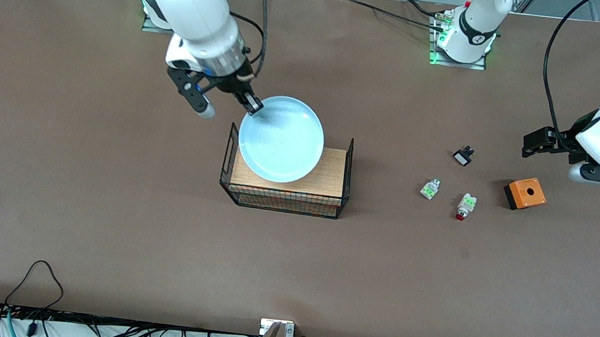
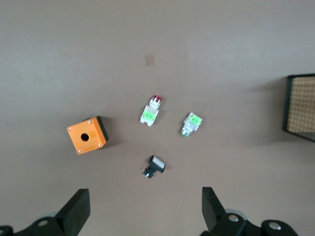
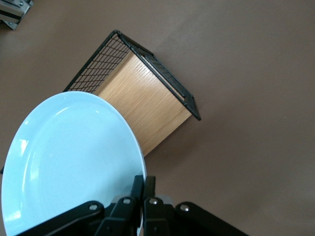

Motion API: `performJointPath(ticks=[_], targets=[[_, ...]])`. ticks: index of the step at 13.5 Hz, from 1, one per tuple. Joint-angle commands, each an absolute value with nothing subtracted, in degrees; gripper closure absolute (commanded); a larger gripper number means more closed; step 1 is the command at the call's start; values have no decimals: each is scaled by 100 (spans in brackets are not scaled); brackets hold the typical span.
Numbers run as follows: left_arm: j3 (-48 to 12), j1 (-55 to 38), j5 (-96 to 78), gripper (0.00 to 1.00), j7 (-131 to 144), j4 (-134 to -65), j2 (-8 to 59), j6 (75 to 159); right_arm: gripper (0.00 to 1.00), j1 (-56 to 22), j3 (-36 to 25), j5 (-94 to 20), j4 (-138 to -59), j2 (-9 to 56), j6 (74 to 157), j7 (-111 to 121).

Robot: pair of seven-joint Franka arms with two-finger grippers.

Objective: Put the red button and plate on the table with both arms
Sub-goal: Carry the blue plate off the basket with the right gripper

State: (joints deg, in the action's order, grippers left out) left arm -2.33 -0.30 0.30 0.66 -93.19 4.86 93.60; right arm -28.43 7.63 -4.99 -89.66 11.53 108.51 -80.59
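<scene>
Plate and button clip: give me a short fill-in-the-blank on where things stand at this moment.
1. The right gripper is shut on the rim of the ____.
2. The plate is above the wooden-topped wire ____.
3. The red button lies on the ____, untouched.
4. The left gripper hangs open above the small parts, holding ____.

Missing words: plate; basket; table; nothing

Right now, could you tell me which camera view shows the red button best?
The left wrist view: the red button lies unobstructed on the table, red cap and green block plain. The front view shows it smaller, near the orange box. The right wrist view misses it.
</scene>
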Motion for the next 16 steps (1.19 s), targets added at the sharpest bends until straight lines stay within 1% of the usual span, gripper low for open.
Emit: performJointPath(ticks=[1,4,6,10,13,15,16], targets=[[35,-272,-105,0,-140,-10018,-43,9834,100,-2681,503,-650,-9009,775,10321,-7185],[-52,-299,97,0,-88,-10046,-123,9774,100,-2322,-34,-642,-9009,589,9600,-5350],[-62,-299,105,0,-53,-10020,-105,9765,100,-1927,-385,-642,-9044,589,9353,-4005],[-79,-299,97,0,-27,-9967,-88,9642,100,-890,-475,-589,-9464,589,9308,-1771],[-88,-352,105,0,18,-9914,-88,9633,100,-554,-475,-230,-9956,676,9596,-1056],[-123,-352,105,0,18,-9905,-88,9624,100,-536,-475,-36,-10579,686,10236,-967],[-140,-352,114,0,18,-9897,-79,9650,100,-475,-475,-26,-10965,686,10692,-862]])
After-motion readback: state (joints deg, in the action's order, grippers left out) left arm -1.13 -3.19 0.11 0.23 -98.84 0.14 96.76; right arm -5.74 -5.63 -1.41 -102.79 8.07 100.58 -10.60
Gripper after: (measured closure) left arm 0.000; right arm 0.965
